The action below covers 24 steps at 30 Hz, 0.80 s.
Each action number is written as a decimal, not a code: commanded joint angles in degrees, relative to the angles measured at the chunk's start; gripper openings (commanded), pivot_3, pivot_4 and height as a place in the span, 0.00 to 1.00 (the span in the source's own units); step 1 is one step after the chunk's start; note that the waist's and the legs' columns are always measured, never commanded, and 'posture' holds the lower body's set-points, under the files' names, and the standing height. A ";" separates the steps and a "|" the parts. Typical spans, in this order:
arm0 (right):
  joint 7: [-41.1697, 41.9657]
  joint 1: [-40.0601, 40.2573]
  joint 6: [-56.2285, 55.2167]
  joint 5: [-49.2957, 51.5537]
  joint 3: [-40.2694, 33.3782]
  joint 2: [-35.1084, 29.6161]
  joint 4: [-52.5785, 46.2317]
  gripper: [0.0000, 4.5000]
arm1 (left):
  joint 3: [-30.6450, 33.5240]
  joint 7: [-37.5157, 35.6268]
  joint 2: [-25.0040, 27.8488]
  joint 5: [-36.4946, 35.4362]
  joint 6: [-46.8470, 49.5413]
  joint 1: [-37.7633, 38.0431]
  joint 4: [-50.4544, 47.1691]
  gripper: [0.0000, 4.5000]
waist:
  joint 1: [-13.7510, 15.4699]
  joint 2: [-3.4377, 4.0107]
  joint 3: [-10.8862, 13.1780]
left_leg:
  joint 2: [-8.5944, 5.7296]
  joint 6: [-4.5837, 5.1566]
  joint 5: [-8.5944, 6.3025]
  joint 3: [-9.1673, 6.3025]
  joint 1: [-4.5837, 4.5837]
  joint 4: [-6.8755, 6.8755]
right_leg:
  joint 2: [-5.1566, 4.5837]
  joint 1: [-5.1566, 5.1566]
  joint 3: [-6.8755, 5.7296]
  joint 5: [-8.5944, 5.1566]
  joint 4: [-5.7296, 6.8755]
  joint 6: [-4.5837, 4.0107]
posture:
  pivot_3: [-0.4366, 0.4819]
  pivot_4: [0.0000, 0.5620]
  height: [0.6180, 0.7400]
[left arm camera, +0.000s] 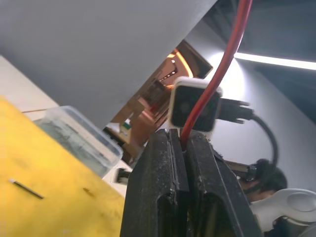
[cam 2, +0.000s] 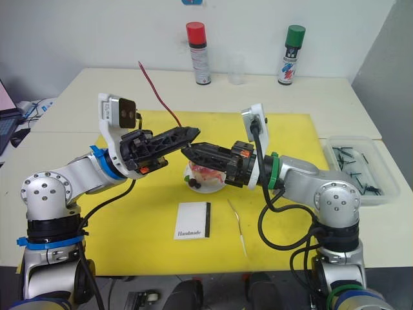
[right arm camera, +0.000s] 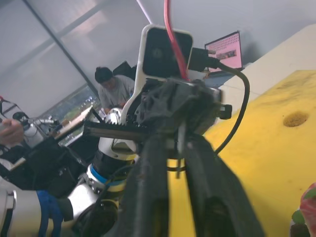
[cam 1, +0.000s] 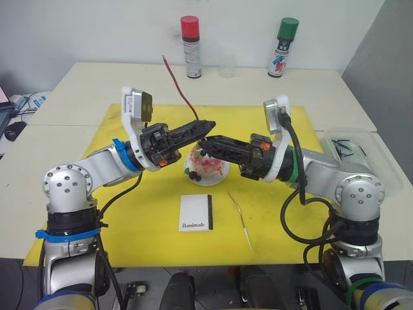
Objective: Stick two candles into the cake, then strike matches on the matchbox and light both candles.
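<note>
My left gripper (cam 1: pixel 208 124) is shut on a long wavy red candle (cam 1: pixel 179 87), which rises up and back from its fingertips; it is also seen in the left wrist view (left arm camera: pixel 217 74). My right gripper (cam 1: pixel 202 140) points at the left one from the right, tips almost touching it, fingers (right arm camera: pixel 150 163) narrowly open. Both hover just over the pink-and-white cake (cam 1: pixel 211 169) on its plate. The white matchbox (cam 1: pixel 196 212) lies in front of the cake. A second candle (cam 1: pixel 239 219), looking pale, lies on the yellow mat. Dark matches (cam 2: pixel 353 165) sit in a clear tray.
Two spray cans, red-capped (cam 1: pixel 191 46) and green-capped (cam 1: pixel 283 47), and a clear cup (cam 1: pixel 226 68) stand at the table's far edge. The clear tray (cam 1: pixel 361 139) is at the right, off the yellow mat (cam 1: pixel 148 213). A person (right arm camera: pixel 112 89) sits in the background.
</note>
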 commanded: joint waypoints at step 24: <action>8.19 -7.63 -2.40 -37.53 19.89 -8.15 -4.40 0.99 | -11.95 -19.97 4.11 53.40 -34.02 -1.33 8.70 0.00 | 0.12 0.00 0.00 | 0.01 0.00 0.00 -0.05 -0.71 0.00 | -0.01 -0.66 -0.09 0.10 0.01 -0.32 | 0.48 0.27 1.00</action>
